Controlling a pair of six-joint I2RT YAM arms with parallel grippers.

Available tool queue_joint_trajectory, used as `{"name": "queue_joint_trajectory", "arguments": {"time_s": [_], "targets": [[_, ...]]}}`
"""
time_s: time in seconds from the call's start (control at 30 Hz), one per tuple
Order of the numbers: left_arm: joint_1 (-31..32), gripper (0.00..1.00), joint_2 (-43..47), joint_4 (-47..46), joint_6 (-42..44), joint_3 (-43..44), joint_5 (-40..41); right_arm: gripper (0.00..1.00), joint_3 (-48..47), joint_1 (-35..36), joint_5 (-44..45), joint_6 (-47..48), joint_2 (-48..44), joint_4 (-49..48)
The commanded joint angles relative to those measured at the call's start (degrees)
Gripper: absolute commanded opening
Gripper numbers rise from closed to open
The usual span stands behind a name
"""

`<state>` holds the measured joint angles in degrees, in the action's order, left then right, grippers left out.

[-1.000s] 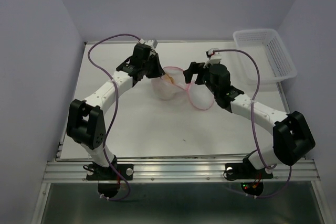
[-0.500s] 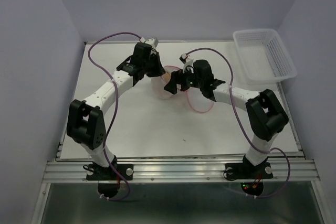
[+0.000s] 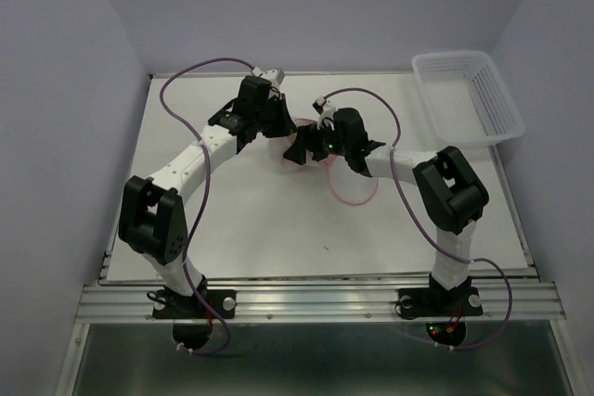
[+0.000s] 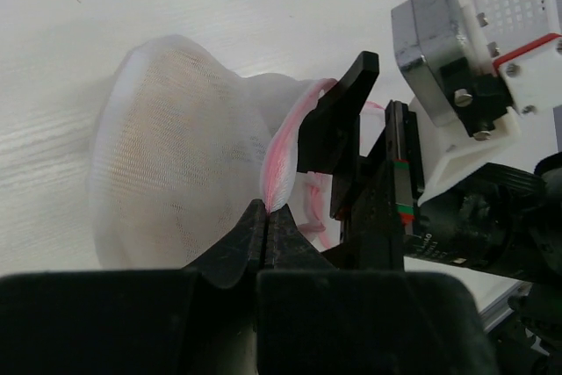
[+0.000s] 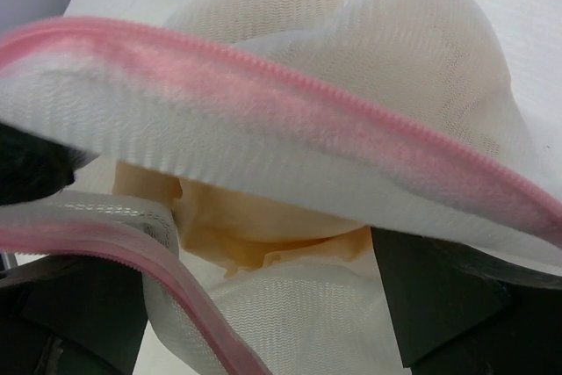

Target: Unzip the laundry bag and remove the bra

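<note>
Top external view: finds both arms meeting near the middle of the table (image 3: 260,229), over the laundry bag (image 4: 167,155), well apart from the white basket (image 3: 469,95) at the far right corner.

Holds the bag with the left gripper (image 4: 266,215), fingers pressed fully together on a fold of mesh right at the pink zipper rim (image 5: 351,120). Presents the right gripper (image 4: 360,160) with jaws spread as wide as they go, gripping nothing, placed at the unzipped mouth. From the right wrist, shows the bra (image 5: 255,226), tan and soft, lying inside the bag just under the upper rim, partly covered from below by a flap of mesh.

Judged as the step of reaching in for the bra: zipper already open for most of its way, bra not yet out.

Possible troubles from here:
- Closing on mesh together with the bra, because rim and flap lie across the fabric. Would then lift the whole bag instead of emptying it.
- Closing too shallow, only on an edge of the fabric. Would probably slip off when pulled.
- Pulling hard against the thin pinch on the left side. May drag the fold out of the fingers and let the bag follow the bra.
- Catching a finger in the loose pink loop (image 3: 355,194) lying on the table beside the bag.
</note>
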<state>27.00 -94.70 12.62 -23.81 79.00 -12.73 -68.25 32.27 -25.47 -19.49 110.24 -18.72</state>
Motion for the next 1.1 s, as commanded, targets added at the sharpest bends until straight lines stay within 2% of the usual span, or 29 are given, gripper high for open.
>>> {"name": "queue_joint_trajectory", "arguments": {"time_s": [0.0,0.13,0.2,0.27,0.33,0.37,0.4,0.43,0.53,0.6,0.63,0.8,0.93,1.0,1.07], "targets": [[0.5,0.0,1.4,-3.0,0.0,0.0,-2.8,1.0,-0.9,0.0,-0.5,-3.6,1.8,-9.5],[0.4,0.0,1.6,-3.9,-0.3,-0.8,-4.5,1.0,-0.7,0.0,1.9,-3.0,4.1,-11.6],[0.4,0.0,1.5,-3.9,-0.4,-1.0,-4.4,0.96,-0.7,0.0,1.6,-2.3,4.6,-12.3],[0.4,0.0,1.4,-4.1,-0.6,-1.1,-4.6,0.71,0.8,0.5,1.7,-2.7,4.6,-15.9],[0.4,0.0,1.2,-4.3,-0.7,-1.2,-5.2,0.56,2.0,0.5,2.2,-3.3,4.4,-18.4],[0.4,0.0,1.1,-4.3,-0.8,-1.3,-5.4,0.43,2.3,0.5,2.5,-3.5,4.2,-19.1],[0.4,0.0,1.1,-4.3,-0.8,-1.3,-5.5,0.37,2.5,0.5,3.8,-3.5,3.9,-19.3],[0.5,0.0,1.2,-4.3,-0.8,-1.4,-5.5,0.26,2.5,0.5,4.6,-3.8,3.8,-19.3],[0.4,0.0,1.3,-4.0,-1.1,-1.7,-4.2,0.12,3.6,0.5,5.3,-3.1,2.6,-20.2],[0.4,0.0,1.3,-3.6,-1.2,-1.5,-2.9,0.08,4.6,0.5,6.1,-2.8,1.6,-20.8],[0.3,0.0,1.1,-2.8,-1.5,-1.1,-1.1,0.01,5.5,0.5,6.3,-2.7,0.4,-20.9],[-0.6,0.0,0.9,-1.5,-1.8,-1.1,-0.2,0.01,8.4,0.5,10.9,-1.3,-3.8,-19.6],[-1.0,0.0,1.4,-1.5,-1.8,-1.7,1.2,0.01,11.2,0.5,7.8,2.9,-7.4,-19.6],[-1.1,0.0,1.5,-1.5,-1.7,-1.7,1.3,0.04,11.4,0.5,6.7,4.2,-8.3,-17.5],[-1.3,0.0,1.4,-1.5,-1.8,-1.5,1.2,0.21,11.5,0.5,5.0,6.4,-8.6,-16.4]]}}
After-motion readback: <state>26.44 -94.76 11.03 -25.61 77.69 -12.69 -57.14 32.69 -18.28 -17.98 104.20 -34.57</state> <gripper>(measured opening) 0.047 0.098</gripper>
